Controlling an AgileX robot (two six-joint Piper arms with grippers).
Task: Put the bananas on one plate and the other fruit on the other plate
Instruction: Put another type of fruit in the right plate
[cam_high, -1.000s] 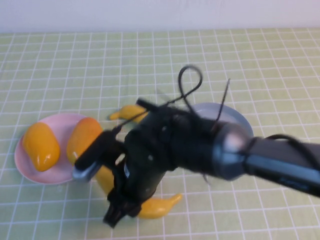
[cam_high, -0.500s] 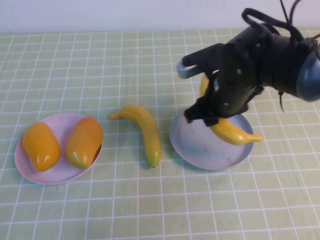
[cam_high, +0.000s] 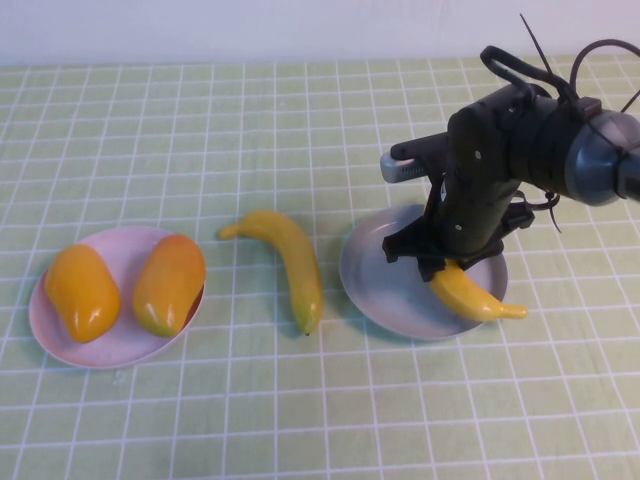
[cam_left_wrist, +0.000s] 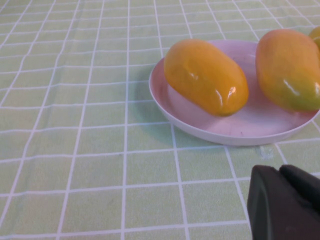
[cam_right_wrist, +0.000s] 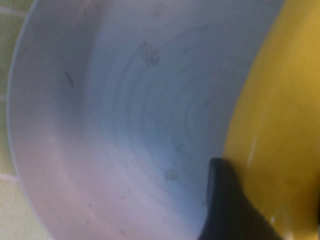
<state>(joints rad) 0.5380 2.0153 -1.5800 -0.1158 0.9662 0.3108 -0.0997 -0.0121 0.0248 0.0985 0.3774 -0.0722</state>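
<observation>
Both mangoes (cam_high: 120, 285) are lying side by side on the pale pink plate (cam_high: 60, 335) at the lower left of the high view, so that half of the sorting looks finished. The left wrist view is showing the same pair resting in the pink plate, with the left gripper (cam_left_wrist: 285, 202) sitting low over the green checked cloth (cam_high: 200, 120) just beside that plate, its dark jaws pressed together and carrying nothing; it is out of sight in the high view.

The banana half is only partly under way. The right gripper (cam_high: 450, 262) is hanging over the grey-blue plate (cam_high: 375, 290) at centre right of the high view, its jaws partly spread and clamped around one banana (cam_high: 470, 295), whose free end is pointing toward the lower right past the plate's rim. The right wrist view is showing yellow peel against a dark finger (cam_right_wrist: 230, 205), directly above the scuffed plate floor. Whether the banana is already touching the plate cannot be told, but it looks very near to being set down.

The second banana (cam_high: 290, 260) is lying on the cloth between the two plates, touching neither. By the look of things, what remains is releasing the held banana onto the grey-blue plate, then fetching the second one to join it.
</observation>
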